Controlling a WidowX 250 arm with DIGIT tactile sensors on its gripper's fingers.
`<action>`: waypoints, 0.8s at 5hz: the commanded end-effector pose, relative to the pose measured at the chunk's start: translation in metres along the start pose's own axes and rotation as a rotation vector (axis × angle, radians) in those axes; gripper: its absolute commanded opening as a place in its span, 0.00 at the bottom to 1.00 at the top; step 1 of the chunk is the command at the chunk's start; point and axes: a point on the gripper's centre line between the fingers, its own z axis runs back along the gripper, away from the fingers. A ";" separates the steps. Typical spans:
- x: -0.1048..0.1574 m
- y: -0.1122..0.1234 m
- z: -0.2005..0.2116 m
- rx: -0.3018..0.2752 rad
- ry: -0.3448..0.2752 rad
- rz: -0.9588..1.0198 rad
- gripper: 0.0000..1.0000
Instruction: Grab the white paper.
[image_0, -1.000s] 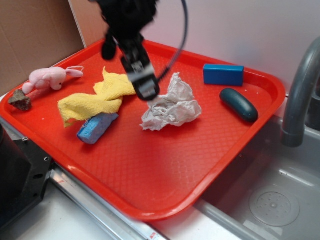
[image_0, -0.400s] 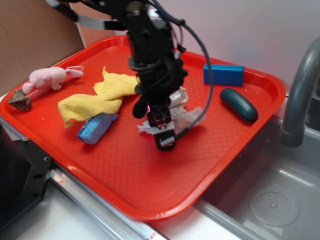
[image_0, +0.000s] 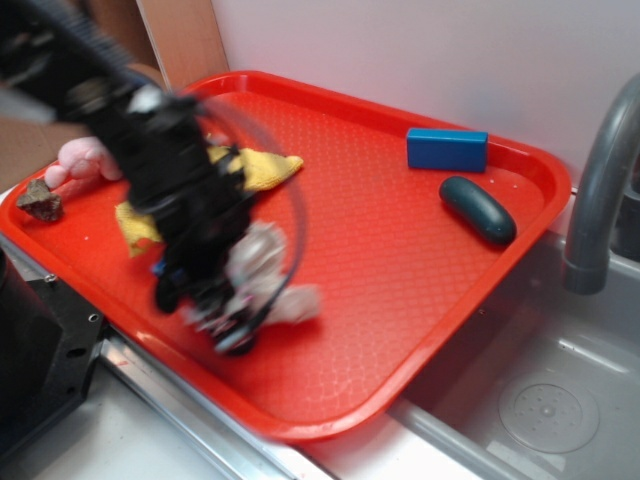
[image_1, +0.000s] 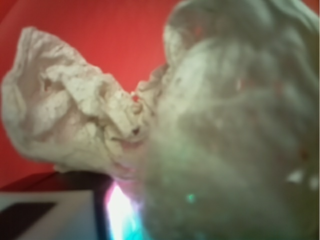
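The black robot arm is motion-blurred over the front left part of the red plastic tray (image_0: 420, 300), and its gripper (image_0: 232, 318) sits low near the tray's front rim with the crumpled off-white wad of paper (image_0: 262, 285) bunched at its tip. The wrist view is filled by the same wrinkled paper (image_1: 90, 115) pressed right up to the camera, so the jaws appear closed on the wad, though blur hides the fingers themselves. Behind the arm lies a yellow cloth (image_0: 262, 168), partly covered, with a pink plush toy (image_0: 80, 160) and a small grey rock (image_0: 40, 200) at the left edge. A blue rectangular block (image_0: 446, 148) and a dark teal oval object (image_0: 478, 210) rest near the far right corner, beside a grey faucet (image_0: 600, 190)
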 end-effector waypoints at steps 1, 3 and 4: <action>0.009 0.003 0.050 0.117 0.075 0.090 0.00; 0.069 0.045 0.144 0.147 0.044 0.363 0.00; 0.119 0.068 0.189 0.217 0.010 0.431 0.00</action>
